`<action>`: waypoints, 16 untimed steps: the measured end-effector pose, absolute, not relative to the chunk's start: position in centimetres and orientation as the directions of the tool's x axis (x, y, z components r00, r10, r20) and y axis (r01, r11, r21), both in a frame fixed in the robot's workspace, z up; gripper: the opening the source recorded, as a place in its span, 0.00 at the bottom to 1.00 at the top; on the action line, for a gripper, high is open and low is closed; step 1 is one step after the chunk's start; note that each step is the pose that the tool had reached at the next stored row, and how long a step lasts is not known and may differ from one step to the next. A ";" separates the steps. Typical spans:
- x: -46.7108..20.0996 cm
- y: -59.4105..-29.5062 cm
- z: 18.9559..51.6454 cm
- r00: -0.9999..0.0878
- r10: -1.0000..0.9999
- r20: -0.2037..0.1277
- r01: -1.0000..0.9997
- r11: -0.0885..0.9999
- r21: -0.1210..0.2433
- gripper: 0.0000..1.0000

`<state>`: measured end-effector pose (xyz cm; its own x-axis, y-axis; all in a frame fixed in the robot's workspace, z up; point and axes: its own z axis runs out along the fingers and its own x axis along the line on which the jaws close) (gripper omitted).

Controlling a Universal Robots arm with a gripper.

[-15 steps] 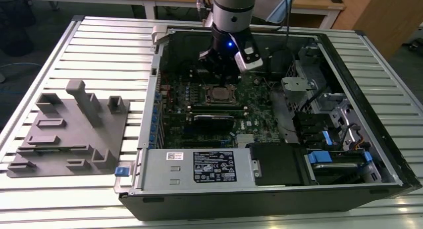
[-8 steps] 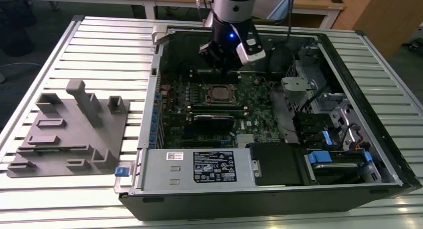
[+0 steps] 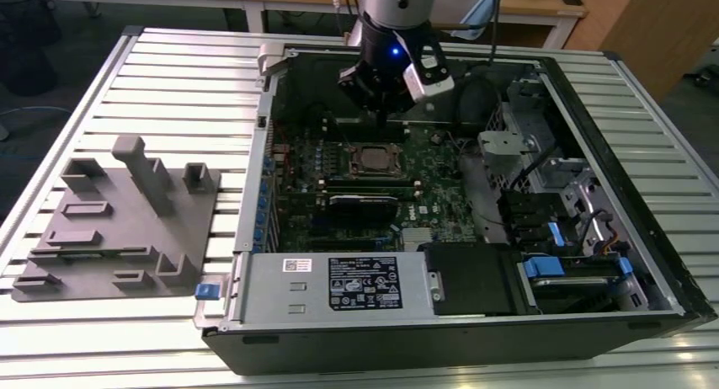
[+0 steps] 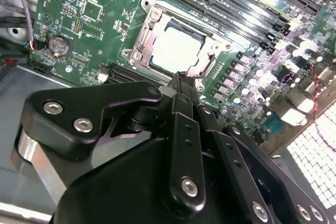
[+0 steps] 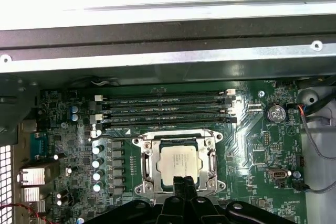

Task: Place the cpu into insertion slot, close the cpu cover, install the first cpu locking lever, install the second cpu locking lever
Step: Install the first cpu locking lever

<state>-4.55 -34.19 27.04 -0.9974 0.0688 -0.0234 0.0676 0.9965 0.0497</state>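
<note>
Black linkages of the gripper (image 4: pixel 185 80) are sitting closest to the lens in both wrist views, and its fingertips are pressing together with nothing pinched between them. They are hanging just over the near edge of the insertion slot (image 5: pixel 140 142); whether they are touching the metal I cannot tell. Inside the slot the cpu (image 5: pixel 180 163) is lying flat, its dull silver top showing through the window of the cpu cover (image 5: pixel 149 163), which is lying down around it. Long black memory slots (image 5: pixel 165 109) are running side by side just beyond the socket on the green circuit board (image 5: pixel 252 145). In the exterior view the arm is reaching down into the open computer case (image 3: pixel 472 330), which is resting on a slatted table (image 3: pixel 168 69), with a grey fixture (image 3: pixel 124 229) lying at the exterior view's left.
</note>
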 end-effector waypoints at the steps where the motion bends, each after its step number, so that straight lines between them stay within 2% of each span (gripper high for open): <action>1: -4.6 -34.2 27.1 -0.997 0.069 -0.023 0.068 0.996 0.049 0.11; 16: -7.1 -34.2 27.1 -0.997 0.069 -0.023 0.068 0.996 0.049 0.11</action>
